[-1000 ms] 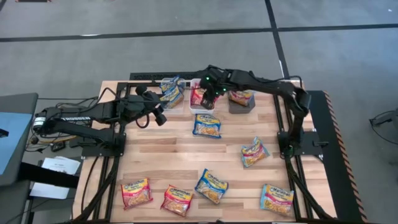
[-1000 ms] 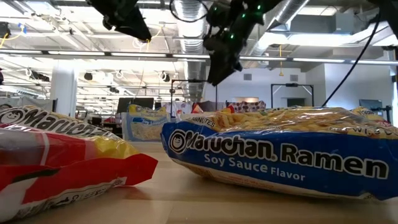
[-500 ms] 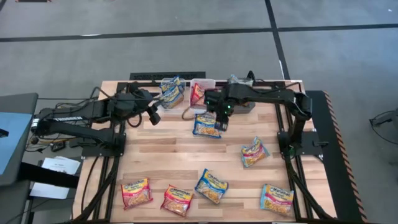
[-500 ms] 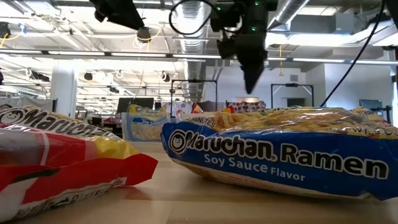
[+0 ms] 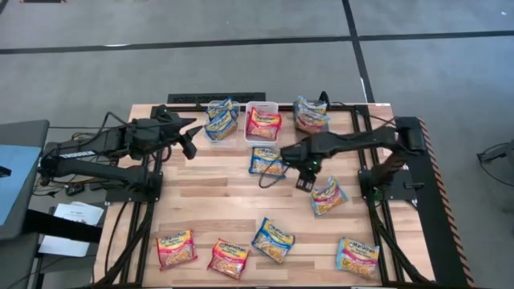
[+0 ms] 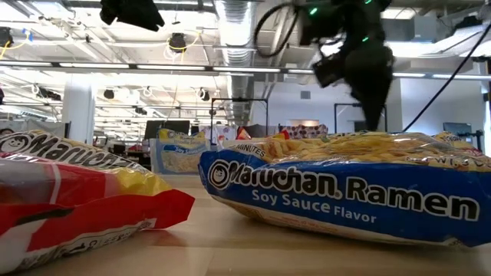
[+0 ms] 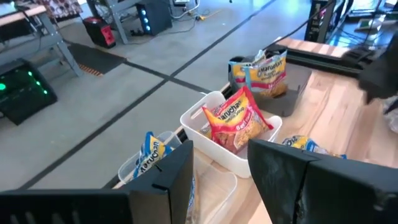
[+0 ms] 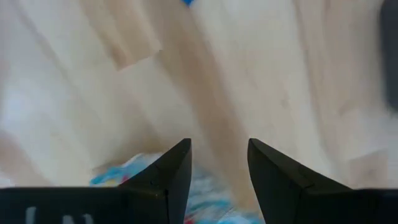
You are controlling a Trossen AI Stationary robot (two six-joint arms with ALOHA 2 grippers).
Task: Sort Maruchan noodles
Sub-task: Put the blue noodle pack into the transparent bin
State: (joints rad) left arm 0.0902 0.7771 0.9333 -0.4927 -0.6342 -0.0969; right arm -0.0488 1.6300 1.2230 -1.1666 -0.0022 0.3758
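Right gripper (image 5: 305,181) hangs over the middle of the table (image 5: 209,197), jaws parted and holding nothing, just beside a light-blue-trimmed noodle packet (image 5: 328,197); a blue-trimmed packet (image 5: 266,161) lies just to its other side. Left gripper (image 5: 188,144) waits near the far left bins, jaws likewise parted and empty. At the far edge, the clear bin (image 5: 221,120) holds blue-trimmed packets, the white bin (image 5: 263,123) a red-trimmed packet (image 7: 237,118), and the dark grey bin (image 7: 292,93) light-blue-trimmed ones. Four more packets lie loose along the near edge: two red-trimmed (image 5: 176,247), one blue soy sauce packet (image 6: 345,192), one at the near right corner (image 5: 356,256).
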